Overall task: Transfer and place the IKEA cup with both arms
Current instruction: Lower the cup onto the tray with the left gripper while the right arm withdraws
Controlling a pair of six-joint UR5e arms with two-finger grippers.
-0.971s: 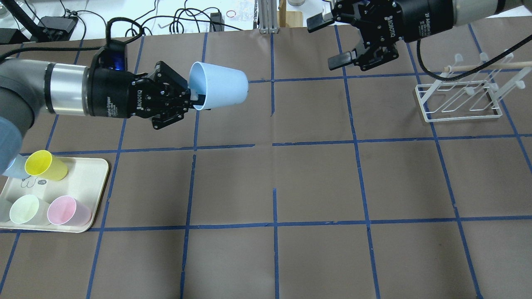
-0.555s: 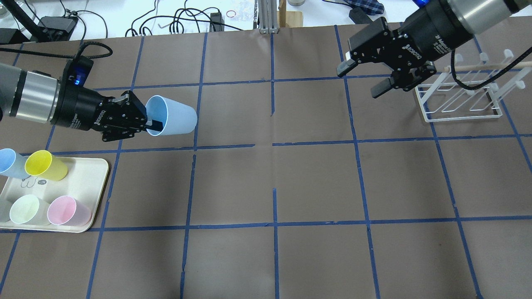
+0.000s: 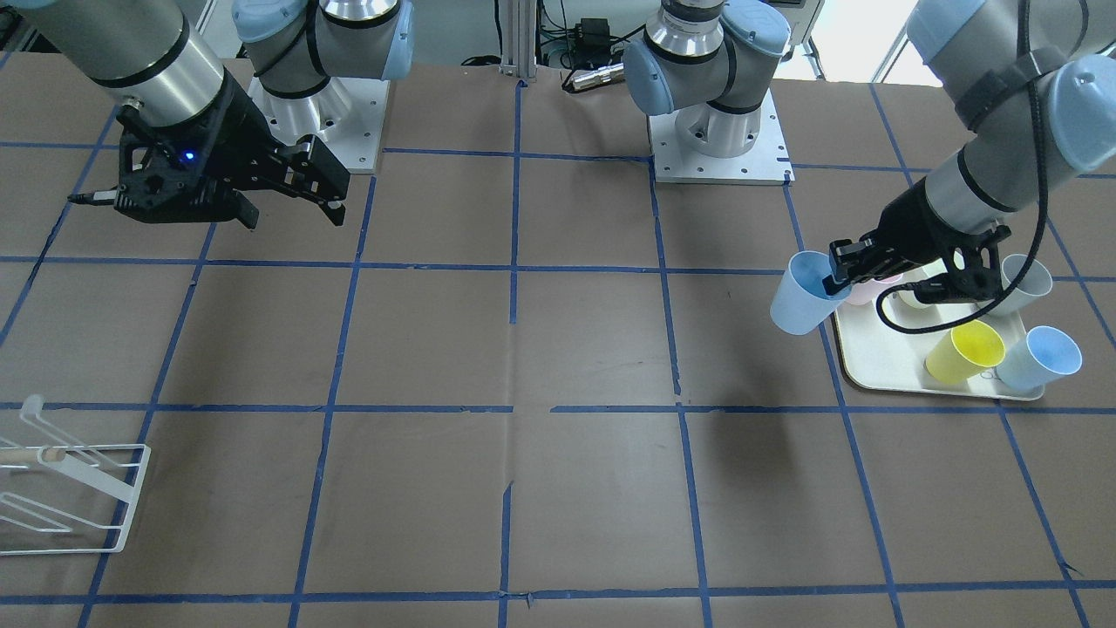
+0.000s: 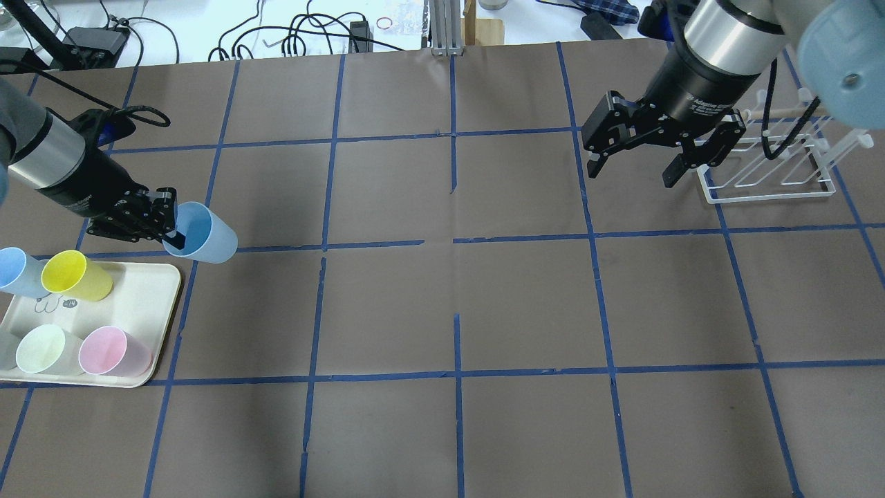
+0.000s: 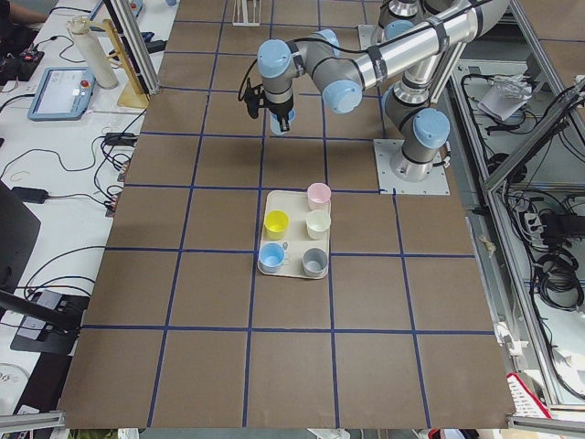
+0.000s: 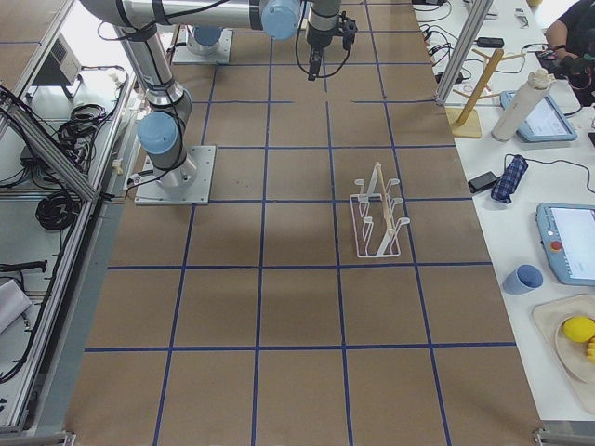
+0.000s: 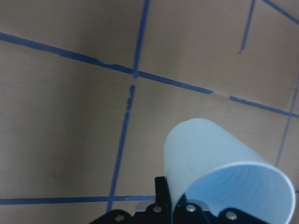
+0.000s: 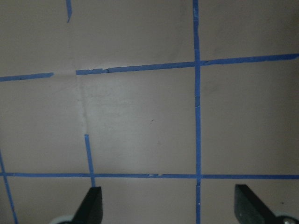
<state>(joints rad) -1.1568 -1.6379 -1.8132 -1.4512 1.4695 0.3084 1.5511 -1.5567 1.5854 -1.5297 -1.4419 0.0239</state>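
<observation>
The left gripper (image 4: 173, 235) clamps the pale-blue cup (image 4: 211, 241) by its rim beside the tray (image 4: 142, 304); the right gripper (image 4: 632, 174) hangs spread apart. Next, likely: a mid-table handover.

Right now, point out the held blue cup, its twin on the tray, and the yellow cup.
held blue cup (image 4: 220, 245): overhead view, outer side wall.
twin blue cup (image 3: 1052, 351): front-facing view, inside the open mouth.
yellow cup (image 4: 93, 283): overhead view, outer side wall.
</observation>
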